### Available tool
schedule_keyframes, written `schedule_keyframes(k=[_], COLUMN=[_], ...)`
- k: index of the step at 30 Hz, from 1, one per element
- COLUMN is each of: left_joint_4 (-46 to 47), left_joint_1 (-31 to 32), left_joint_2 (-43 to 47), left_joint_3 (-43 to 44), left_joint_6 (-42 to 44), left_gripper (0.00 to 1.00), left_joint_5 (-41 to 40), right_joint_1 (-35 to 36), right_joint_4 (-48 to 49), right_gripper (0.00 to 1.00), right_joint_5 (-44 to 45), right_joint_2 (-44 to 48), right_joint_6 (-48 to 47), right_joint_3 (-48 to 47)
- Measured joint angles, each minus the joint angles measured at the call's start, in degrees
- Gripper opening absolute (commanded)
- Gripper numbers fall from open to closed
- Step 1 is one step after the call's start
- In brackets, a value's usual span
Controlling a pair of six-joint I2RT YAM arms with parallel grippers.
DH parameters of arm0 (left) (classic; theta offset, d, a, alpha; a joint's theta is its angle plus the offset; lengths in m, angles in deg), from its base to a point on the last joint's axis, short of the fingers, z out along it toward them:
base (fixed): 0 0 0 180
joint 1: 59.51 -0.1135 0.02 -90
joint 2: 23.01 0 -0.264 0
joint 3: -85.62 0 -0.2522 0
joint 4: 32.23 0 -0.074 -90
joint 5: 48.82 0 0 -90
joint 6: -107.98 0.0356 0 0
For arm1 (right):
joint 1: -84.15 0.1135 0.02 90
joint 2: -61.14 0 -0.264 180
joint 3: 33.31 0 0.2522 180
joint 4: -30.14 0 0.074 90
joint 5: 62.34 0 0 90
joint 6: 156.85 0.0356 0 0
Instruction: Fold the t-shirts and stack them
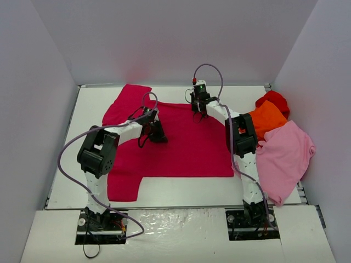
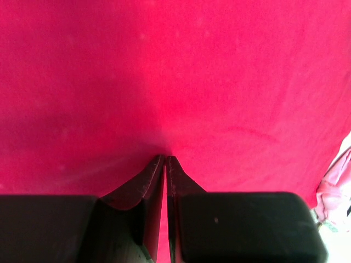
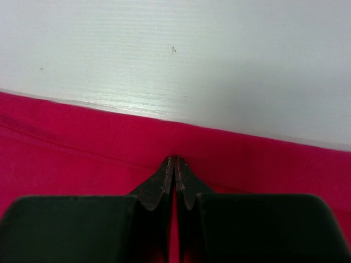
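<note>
Left gripper (image 1: 158, 133): jaws closed tip to tip, tips down on the crimson shirt (image 1: 184, 148). The left wrist view shows faint creases running into the tips. Whether a pinch of cloth is caught between them cannot be told.

Right gripper (image 1: 200, 111): also closed. In the right wrist view its tips sit on the shirt's far hem, with bare counter (image 1: 181, 192) just beyond. Again it is unclear whether cloth is held.

Crimson shirt lies spread flat mid-counter. Its long axis runs left to right, with both sleeves at the left end: far sleeve (image 1: 125, 101) and near sleeve (image 1: 122, 186). The straight bottom edge is at the right.

A loose heap sits at the right side of the counter: light pink shirt (image 1: 286, 156) nearest, orange shirt (image 1: 267, 119) behind it, bright red shirt (image 1: 274, 100) farthest. None looks folded.

Key relation: nearly all the crimson cloth lies on the near side of the right gripper. The right gripper is on the far edge itself. The left gripper is inboard on the body, just right of the far sleeve, so it is the nearer arm for that sleeve.

Judgement: a first fold would likely carry the far edge toward the near edge, along the long axis. If only one gripper has real hold, the edge may skew.
</note>
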Motion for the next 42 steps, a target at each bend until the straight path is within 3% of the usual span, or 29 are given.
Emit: schedule_keyframes(k=[19, 31, 37, 42], left_joint_4=[1.66, -0.08, -0.49, -0.49], left_joint_1=[0.79, 0.81, 0.87, 0.92], left_joint_2=[-3.36, -3.55, -3.57, -3.57], left_joint_3=[3.95, 4.87, 5.03, 5.03], left_joint_6=[-0.47, 0.12, 0.61, 1.12], left_gripper=[0.05, 0.04, 0.04, 0.04], left_joint_5=[0.58, 0.33, 0.14, 0.12], right_joint_1=[-0.11, -1.72, -2.74, -2.75], right_joint_4=[-5.78, -6.59, -5.33, 2.16], right_gripper=[0.00, 0.00, 0.00, 0.00], right_joint_5=[1.83, 2.50, 4.01, 5.96], right_joint_2=[3.76, -2.00, -3.70, -3.68], right_joint_6=[0.62, 1.19, 1.46, 1.57], right_joint_3=[1.79, -5.08, -7.46, -5.11])
